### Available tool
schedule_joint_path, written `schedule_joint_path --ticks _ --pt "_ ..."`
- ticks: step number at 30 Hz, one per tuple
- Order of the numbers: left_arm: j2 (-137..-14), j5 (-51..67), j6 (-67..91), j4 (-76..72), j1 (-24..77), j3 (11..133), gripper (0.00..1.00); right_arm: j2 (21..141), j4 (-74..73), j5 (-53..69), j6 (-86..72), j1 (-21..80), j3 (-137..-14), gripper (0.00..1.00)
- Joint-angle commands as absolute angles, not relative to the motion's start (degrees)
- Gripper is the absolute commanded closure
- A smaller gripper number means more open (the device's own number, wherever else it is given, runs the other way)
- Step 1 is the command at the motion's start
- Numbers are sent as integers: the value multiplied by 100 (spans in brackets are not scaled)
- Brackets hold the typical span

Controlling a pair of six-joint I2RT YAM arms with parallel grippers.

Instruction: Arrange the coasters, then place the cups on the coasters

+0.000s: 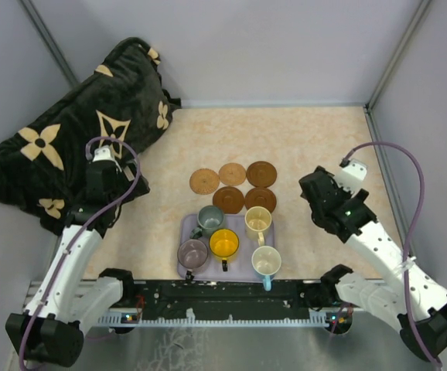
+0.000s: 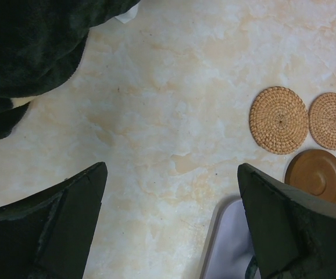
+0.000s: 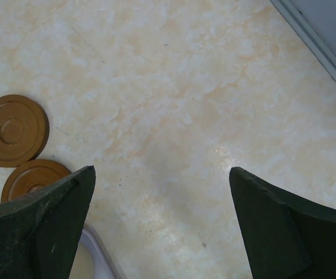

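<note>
Left gripper: standing wide apart, gripping nothing.
Right gripper: likewise gaping, empty.
Coasters: lying bunched between both jaws, nearly touching.
Cups: sitting on tray, closer to the near edge than both jaws, between them.
Risk: pinching one thin disc and nudging neighbours, likely given crowding.

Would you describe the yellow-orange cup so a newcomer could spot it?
Find the lavender tray at the table's near edge, between the arms. The yellow-orange cup stands in its middle, the only cup there bright orange inside.
</note>
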State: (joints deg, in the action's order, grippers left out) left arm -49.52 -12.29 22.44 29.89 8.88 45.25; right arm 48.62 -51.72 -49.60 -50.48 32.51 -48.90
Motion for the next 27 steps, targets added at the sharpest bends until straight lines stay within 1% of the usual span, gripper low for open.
schedule_joint_path --ticks 1,8,10,11,13,16,18,21,22,27 --pt "-5086 -800 2281 2560 870 4742 1 5184 -4408 -4936 -4400 3305 -5350 1" --pt "-5527 -480 2491 2182 879 4799 1 5882 -3444 -4967 -3639 3237 -5563 1" --pt "-5674 -378 2511 2053 883 4824 1 6222 -3305 -4468 -3541 2891 -5740 1" --pt "-5749 -321 2525 1996 898 4852 1 6438 -3293 -3789 -3542 2632 -5857 1" --pt "-5919 -317 2569 1875 964 4861 1 6848 -3190 -2954 -3554 2221 -5985 1" --pt "-6183 -429 2576 1672 1104 4847 1 7245 -2937 -2553 -3484 2145 -5936 4" --pt "-6399 -441 2607 1527 1176 4820 1 7378 -2733 -2399 -3474 2145 -5777 13" --pt "-6771 -252 2698 1299 1301 4812 1 7531 -2529 -2261 -3477 2145 -5550 33" --pt "-6912 -223 2716 1225 1365 4824 1 7558 -2497 -2199 -3483 2152 -5490 37" --pt "-7504 -466 2674 1019 1856 4920 1 7463 -2234 -1784 -3458 2221 -5069 49"
